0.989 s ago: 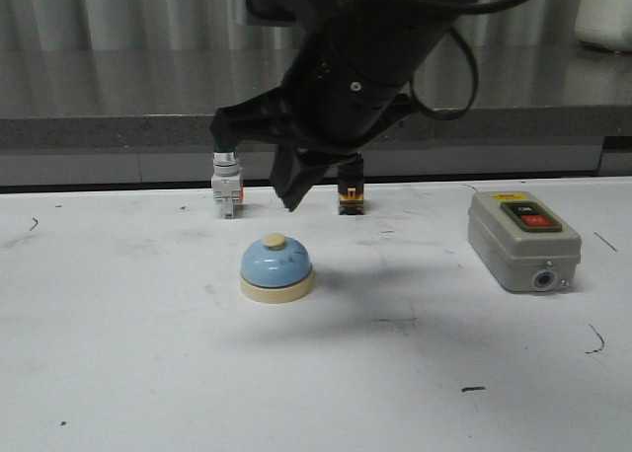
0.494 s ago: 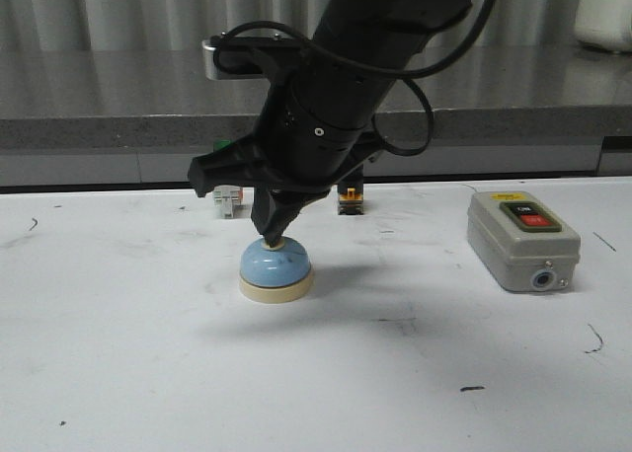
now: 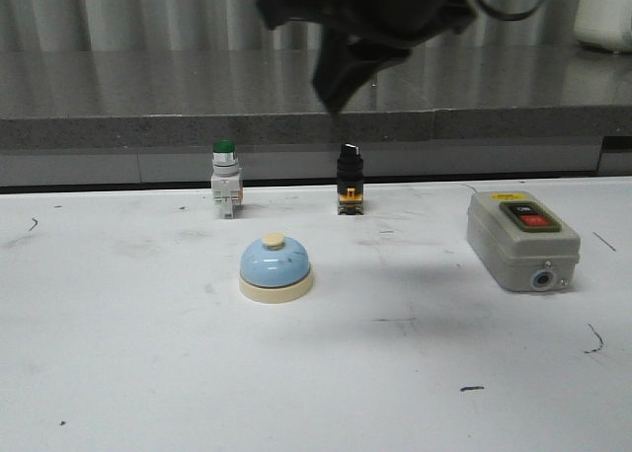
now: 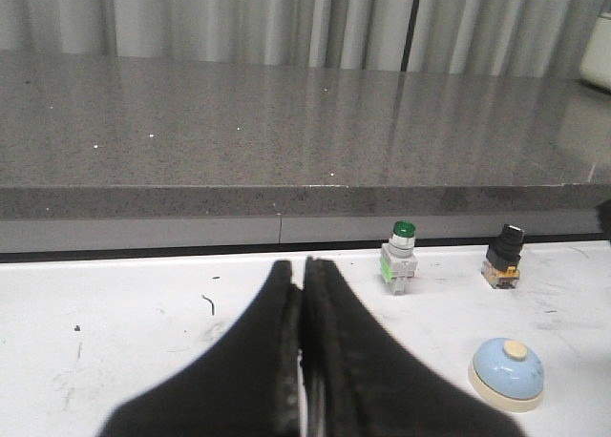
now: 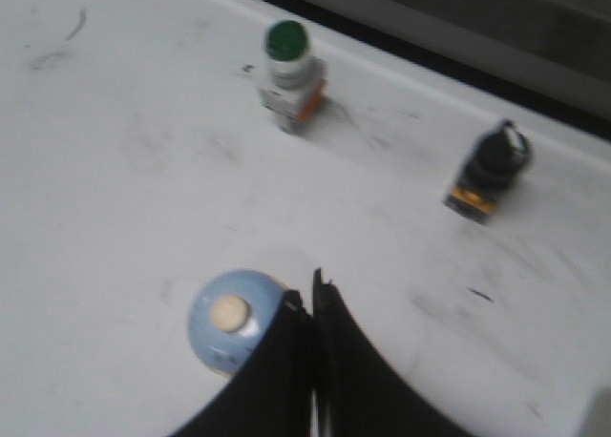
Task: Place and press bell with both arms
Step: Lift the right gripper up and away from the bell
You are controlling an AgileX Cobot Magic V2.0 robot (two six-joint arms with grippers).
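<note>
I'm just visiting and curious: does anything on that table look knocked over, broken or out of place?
Nothing stands out. The small light-blue domed bell sits upright and level on the white table, apart from the green-capped pushbutton, the black knob switch and the grey switch box, all upright. The tabletop only carries dark scuff marks.

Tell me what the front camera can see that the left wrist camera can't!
Only the front view shows the grey switch box with its red and black buttons, and the right gripper raised high above the table. Only the left wrist view shows the left gripper, its fingers pressed together. Both show the light-blue bell sitting alone on the white table, the green-capped pushbutton and the black selector switch behind it, and the grey countertop at the back.
</note>
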